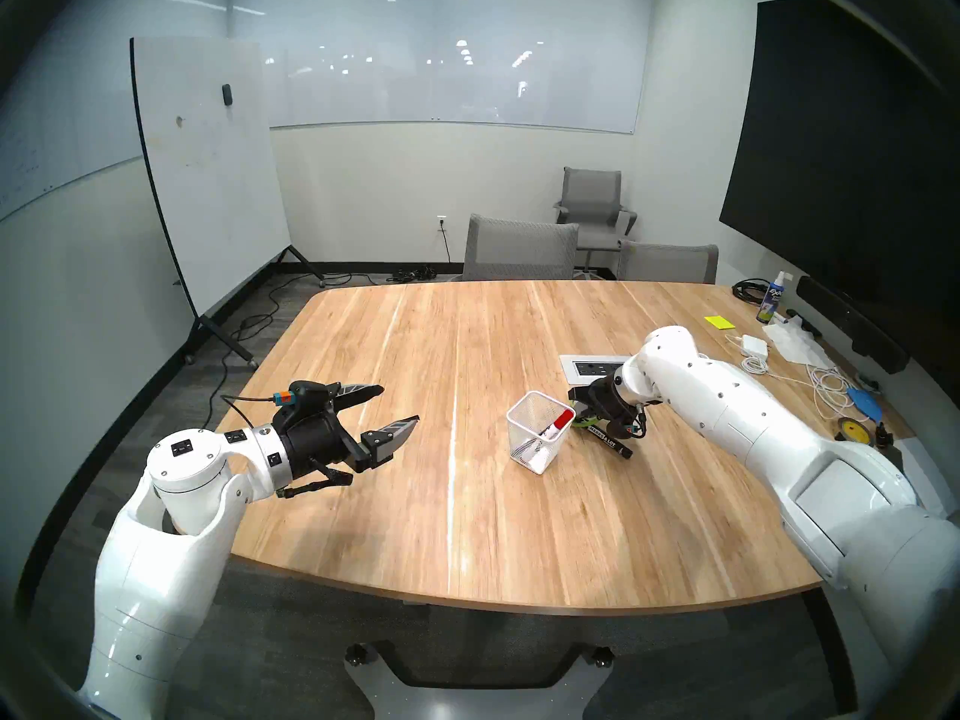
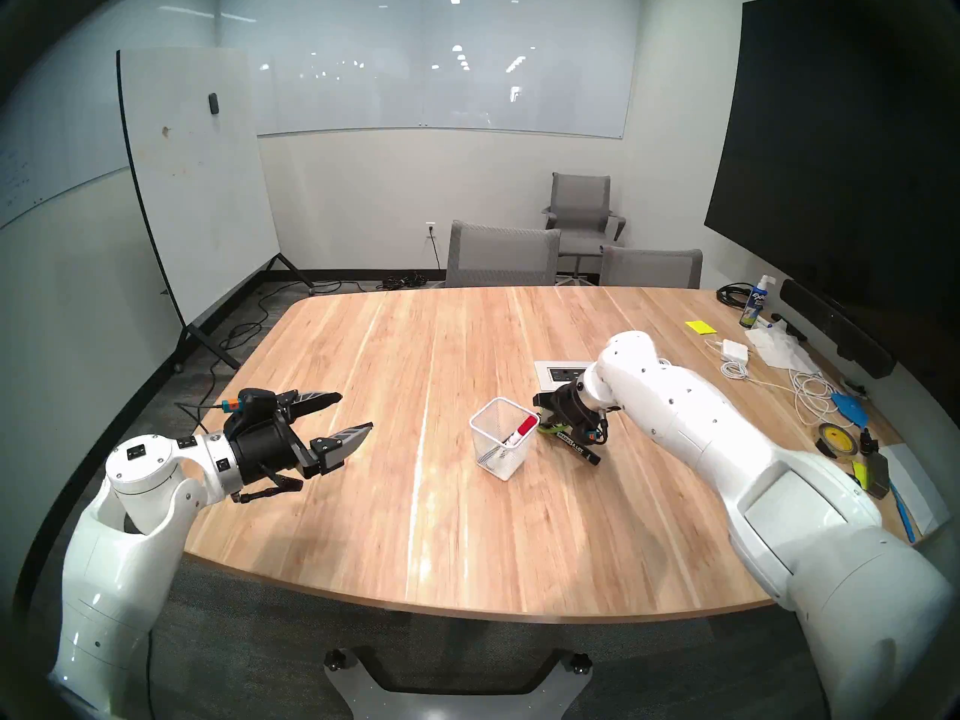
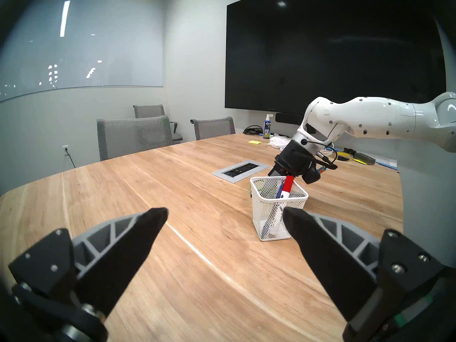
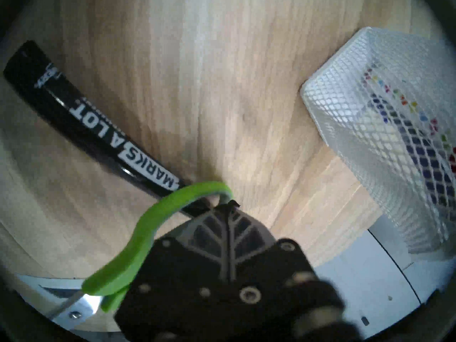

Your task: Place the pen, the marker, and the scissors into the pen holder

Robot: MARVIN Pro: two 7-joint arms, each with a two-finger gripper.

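Right gripper [image 4: 228, 205] closed on scissors [image 4: 158, 225] beside black marker [image 4: 98, 129] near pen holder [image 1: 540, 462], pen [image 3: 279, 192] and red-capped marker [image 1: 558, 424] inside; left gripper [image 1: 392, 407] wide open, empty.

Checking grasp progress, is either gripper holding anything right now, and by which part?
The left gripper is open and empty. The right gripper is at the green handle loop of the scissors, and it is clamped on it.
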